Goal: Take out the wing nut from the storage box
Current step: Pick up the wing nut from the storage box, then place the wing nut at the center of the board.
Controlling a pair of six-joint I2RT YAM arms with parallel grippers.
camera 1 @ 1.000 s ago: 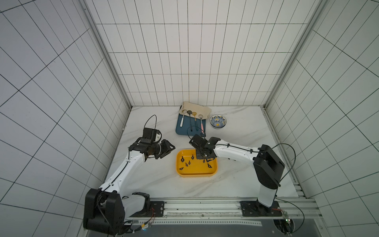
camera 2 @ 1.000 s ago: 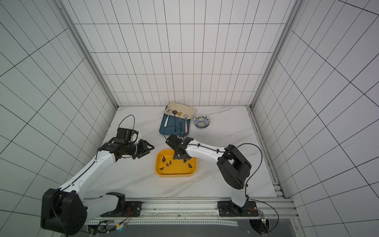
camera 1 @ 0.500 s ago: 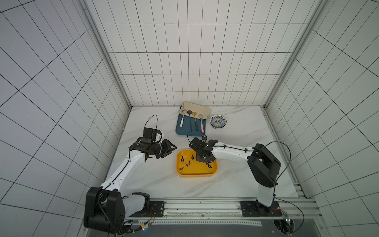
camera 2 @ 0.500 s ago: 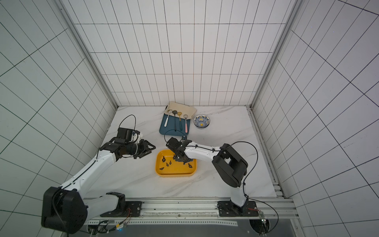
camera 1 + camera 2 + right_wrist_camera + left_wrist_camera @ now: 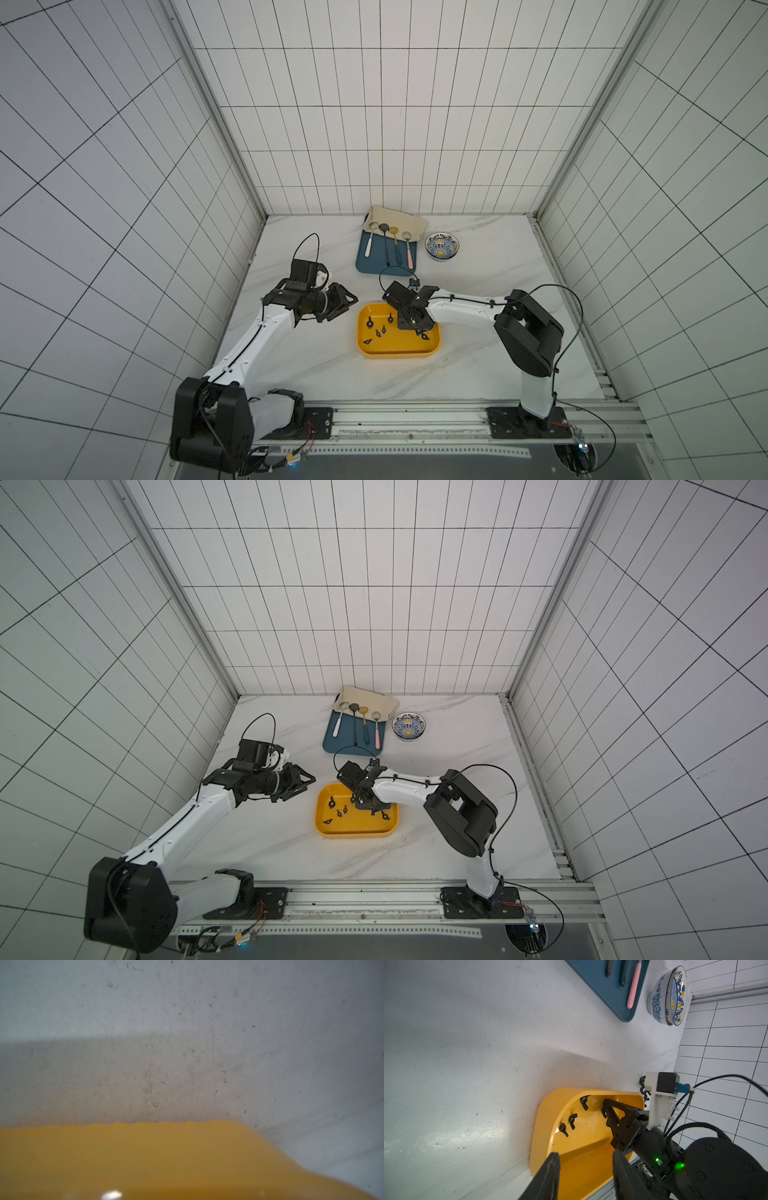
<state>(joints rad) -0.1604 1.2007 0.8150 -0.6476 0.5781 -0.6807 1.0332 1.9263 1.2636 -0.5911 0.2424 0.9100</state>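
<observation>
The yellow storage box [image 5: 395, 354] [image 5: 353, 833] sits on the white table near the front, with several black wing nuts [image 5: 369, 322] [image 5: 332, 802] [image 5: 572, 1120] loose on its floor. My right gripper [image 5: 410, 326] [image 5: 365, 805] [image 5: 605, 1103] reaches down inside the box at its far right part with its fingers drawn together to a point. Whether a wing nut sits between the tips is hidden. The right wrist view holds only the box's blurred yellow wall [image 5: 145, 1157] and table. My left gripper [image 5: 351, 301] [image 5: 309, 780] [image 5: 586, 1153] hovers open and empty just left of the box.
Behind the box lies a dark-blue tray [image 5: 376, 264] [image 5: 602, 985] holding several spoons, a beige cloth [image 5: 399, 218] at its far end. A patterned bowl [image 5: 442, 246] [image 5: 668, 997] stands right of the tray. Tiled walls enclose the table on three sides.
The right gripper has sunk deeper into the box and its jaws have closed. The left arm has stayed almost still.
</observation>
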